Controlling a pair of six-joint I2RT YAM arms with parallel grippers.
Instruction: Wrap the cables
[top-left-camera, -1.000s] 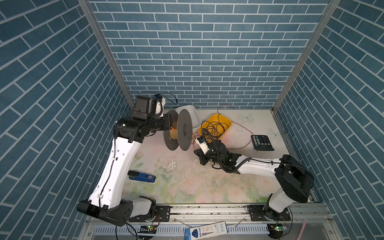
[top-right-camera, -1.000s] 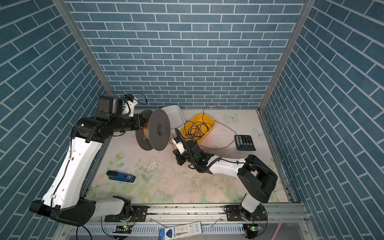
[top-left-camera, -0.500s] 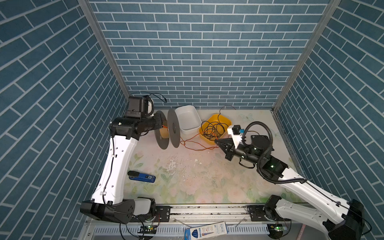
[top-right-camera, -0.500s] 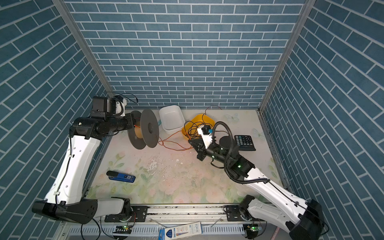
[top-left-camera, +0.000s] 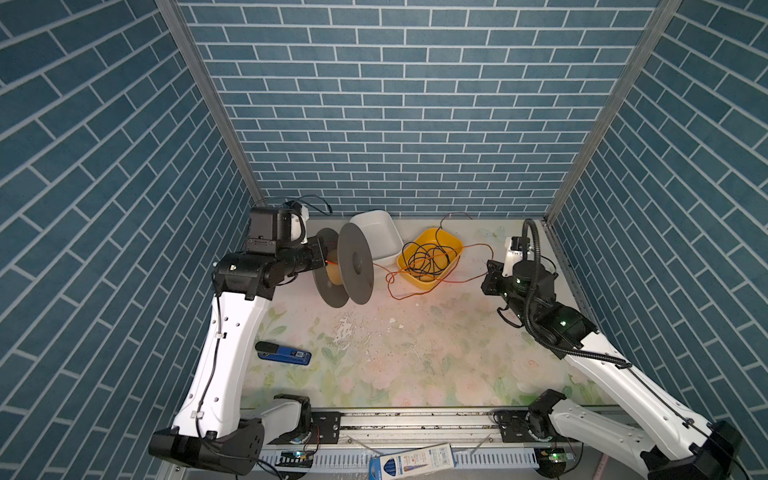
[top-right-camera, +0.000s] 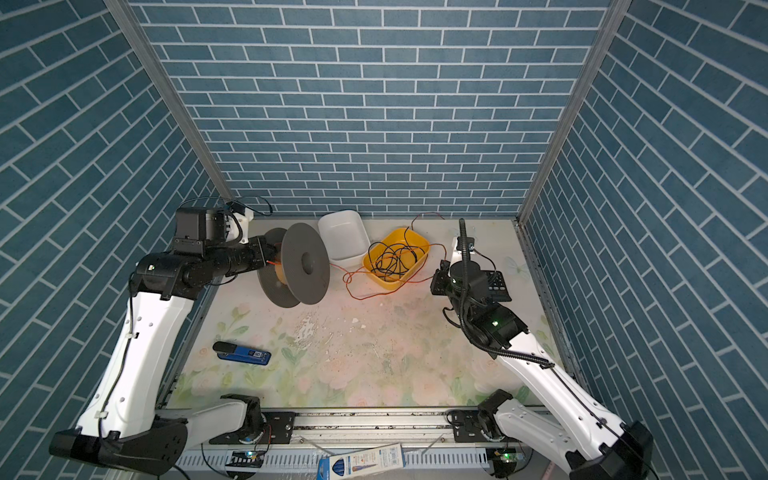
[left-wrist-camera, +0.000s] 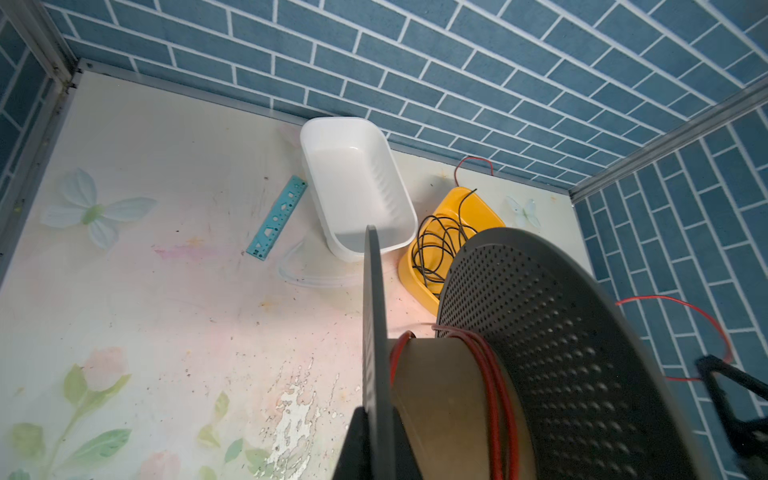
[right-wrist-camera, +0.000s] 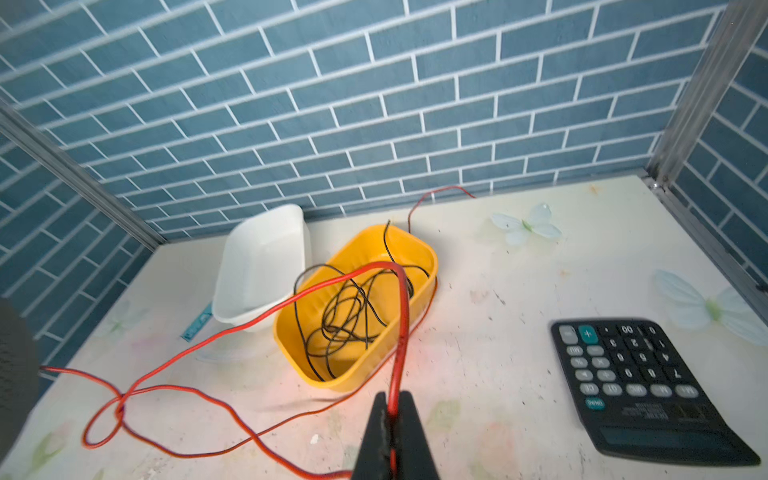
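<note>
The cables are one thin orange-red wire (top-left-camera: 405, 296) (top-right-camera: 365, 297), lying in loose loops on the table between a dark grey spool (top-left-camera: 355, 266) (top-right-camera: 307, 264) and my right gripper. A few turns are wound on the spool's tan core (left-wrist-camera: 494, 386). My left gripper (left-wrist-camera: 376, 436) (top-left-camera: 320, 259) is shut on one spool flange and holds the spool on edge above the table. My right gripper (right-wrist-camera: 392, 409) (top-left-camera: 490, 276) is shut on the wire (right-wrist-camera: 400, 316), which arcs up over the yellow tub.
A yellow tub (top-left-camera: 428, 286) holds a black wire tangle (right-wrist-camera: 345, 320); a white tub (top-left-camera: 376, 232) stands beside it at the back. A calculator (right-wrist-camera: 640, 382) lies at the right, a blue stapler (top-left-camera: 284, 353) front left, and a teal ruler (left-wrist-camera: 277, 216) near the white tub.
My right gripper has swung from beside the spool to the right side of the table, drawing the wire out past the yellow tub. The spool in my left gripper has shifted only slightly.
</note>
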